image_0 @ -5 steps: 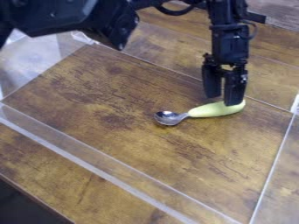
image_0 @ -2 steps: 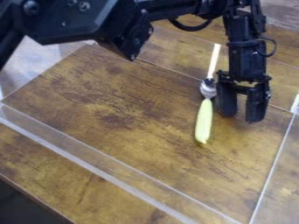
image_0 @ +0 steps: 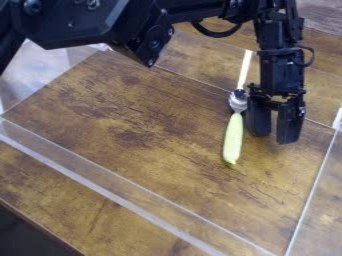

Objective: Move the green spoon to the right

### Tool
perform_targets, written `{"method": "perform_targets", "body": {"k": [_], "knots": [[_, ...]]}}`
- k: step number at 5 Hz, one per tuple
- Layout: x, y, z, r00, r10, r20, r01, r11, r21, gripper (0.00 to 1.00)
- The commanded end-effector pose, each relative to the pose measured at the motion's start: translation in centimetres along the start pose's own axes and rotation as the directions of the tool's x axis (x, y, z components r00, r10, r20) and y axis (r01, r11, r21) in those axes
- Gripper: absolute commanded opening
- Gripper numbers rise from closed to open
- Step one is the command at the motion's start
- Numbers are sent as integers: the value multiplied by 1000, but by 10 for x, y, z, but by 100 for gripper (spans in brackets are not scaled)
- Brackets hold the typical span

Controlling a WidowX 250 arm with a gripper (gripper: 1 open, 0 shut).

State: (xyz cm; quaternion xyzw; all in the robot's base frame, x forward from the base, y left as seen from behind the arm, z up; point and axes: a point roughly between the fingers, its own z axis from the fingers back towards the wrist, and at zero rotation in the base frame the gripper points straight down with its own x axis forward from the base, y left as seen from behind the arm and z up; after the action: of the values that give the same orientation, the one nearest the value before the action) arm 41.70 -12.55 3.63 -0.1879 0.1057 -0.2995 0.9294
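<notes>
Beside spoon (image_0: 233, 134), open pincer (image_0: 270, 131)

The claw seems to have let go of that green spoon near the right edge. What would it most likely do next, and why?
Probably lift straight up and pull away. The black end effector stands open, its fingers just right of the green-handled spoon with the metal bowl, which lies flat on the brown wooden table near the right side. Nothing is held, so the spoon looks placed; rising clear would avoid nudging it.

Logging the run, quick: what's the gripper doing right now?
Gripper: open, holding nothing; jaws apart just right of the green spoon.
</notes>
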Motion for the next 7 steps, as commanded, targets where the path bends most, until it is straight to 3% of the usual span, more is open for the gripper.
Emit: {"method": "perform_targets", "body": {"k": [1, 3, 4, 6, 7], "knots": [[0, -20, 23, 999, -39, 33, 39, 999, 10, 100], [-3, -36, 33, 998, -58, 31, 59, 998, -33, 100], [0, -33, 25, 999, -27, 20, 28, 998, -50, 0], [7, -22, 23, 999, 30, 30, -27, 995, -99, 0], [-4, -19, 29, 995, 88, 44, -82, 989, -119, 0]]}}
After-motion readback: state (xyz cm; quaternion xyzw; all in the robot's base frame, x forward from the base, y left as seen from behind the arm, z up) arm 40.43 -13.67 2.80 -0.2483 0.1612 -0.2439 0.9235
